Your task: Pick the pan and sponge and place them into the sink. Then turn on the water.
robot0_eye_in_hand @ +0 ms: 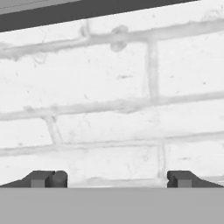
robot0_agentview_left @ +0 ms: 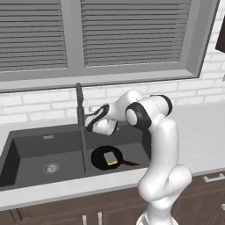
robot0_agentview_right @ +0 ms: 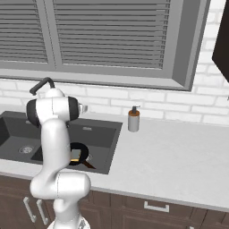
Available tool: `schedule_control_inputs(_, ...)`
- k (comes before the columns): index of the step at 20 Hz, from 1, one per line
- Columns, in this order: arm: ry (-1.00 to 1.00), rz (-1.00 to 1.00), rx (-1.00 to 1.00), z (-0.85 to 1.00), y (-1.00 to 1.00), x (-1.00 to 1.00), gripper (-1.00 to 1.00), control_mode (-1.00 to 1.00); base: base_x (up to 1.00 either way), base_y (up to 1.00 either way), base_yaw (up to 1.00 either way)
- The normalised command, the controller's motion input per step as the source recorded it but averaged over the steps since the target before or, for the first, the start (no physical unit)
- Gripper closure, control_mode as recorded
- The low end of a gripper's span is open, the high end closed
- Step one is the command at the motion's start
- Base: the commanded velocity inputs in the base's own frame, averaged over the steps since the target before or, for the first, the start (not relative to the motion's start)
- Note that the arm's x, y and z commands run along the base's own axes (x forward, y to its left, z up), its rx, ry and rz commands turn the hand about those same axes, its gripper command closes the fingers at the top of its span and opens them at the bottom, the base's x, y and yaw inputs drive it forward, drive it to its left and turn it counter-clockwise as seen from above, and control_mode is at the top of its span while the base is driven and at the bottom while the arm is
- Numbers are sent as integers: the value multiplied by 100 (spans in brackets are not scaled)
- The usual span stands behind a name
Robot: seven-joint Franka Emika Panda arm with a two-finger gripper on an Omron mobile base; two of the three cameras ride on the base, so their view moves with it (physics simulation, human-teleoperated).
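the end effector [robot0_eye_in_hand: 112, 179] stands wide, with nothing between its two dark fingertips [robot0_eye_in_hand: 48, 178], and faces the white brick wall [robot0_eye_in_hand: 113, 109] close up, with a dark sill edge running across the top of the hand view. from the left base view the hand sits above the sink, just beside the tall dark faucet [robot0_agentview_left: 80, 115] that rises at the divider between the basins.

below the hand, the pan [robot0_agentview_left: 105, 158] lies in the right basin of the sink [robot0_agentview_left: 26, 149], its thin brown handle pointing toward the front right. the sponge [robot0_agentview_left: 111, 157] rests inside the pan, yellow with a darker top face. the left basin shows its round metal drain [robot0_agentview_left: 51, 167].

on the pale worktop [robot0_agentview_right: 170, 156] to the right of the sink, a soap dispenser [robot0_agentview_right: 133, 119] stands upright near the wall. a window with grey blinds [robot0_agentview_left: 127, 30] fills the wall above, and dark brown cabinets [robot0_agentview_right: 147, 208] run under the worktop.
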Motion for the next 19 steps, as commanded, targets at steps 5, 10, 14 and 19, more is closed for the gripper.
schedule_control_inputs(5,-3,0,13,-9,-100,5,-100,-100,0,0,0)
schedule_control_inputs(10,-4,0,13,-12,-100,14,-100,-100,0,0,0)
schedule_control_inputs(14,-4,0,9,-13,-91,4,-100,-100,0,0,0)
schedule_control_inputs(19,-1,0,1,-1,-42,0,-100,-100,0,0,0)
